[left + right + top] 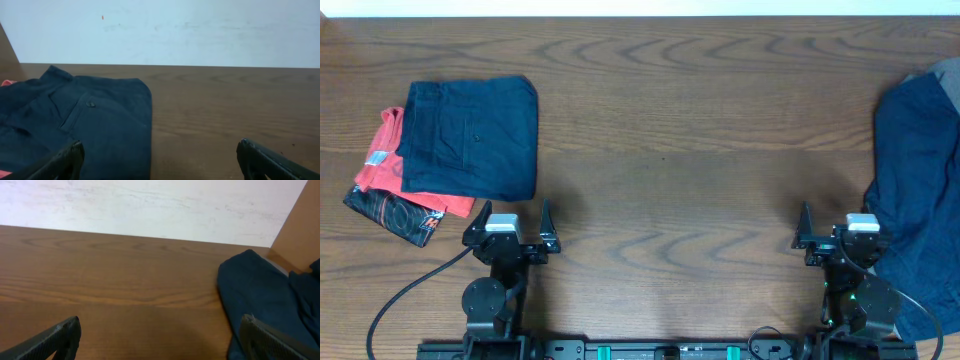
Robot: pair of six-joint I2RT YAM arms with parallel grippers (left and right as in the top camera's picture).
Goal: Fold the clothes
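Overhead view: at the bottom of the frame the left gripper (516,216) and the right gripper (838,228) sit well above the table (670,150), each with its jaws spread wide and nothing between them. Between the two arms, and on to the top edge, lies a broad stretch of bare wood.

Just above the left gripper is the folded shorts (470,135), a neat navy rectangle in the upper left. It rests on a red-orange T-shirt (382,165), which lies over a black garment with orange print (395,212). Both poke out at its lower left.

Along the right edge, a loose navy heap (920,170) runs from the top of the frame to the bottom. It passes close beside the right gripper and goes out of frame.

The left wrist view adds the shorts (75,130) close up, with a pocket button (90,104) and stitched seams. The cloth lies at the left fingertip of the left gripper (160,152), and a pale wall (175,30) stands beyond the table's far edge.

The right wrist view shows the heap (265,300) at lower right by the right gripper (160,330), and a brown panel (300,220) in the upper right corner.
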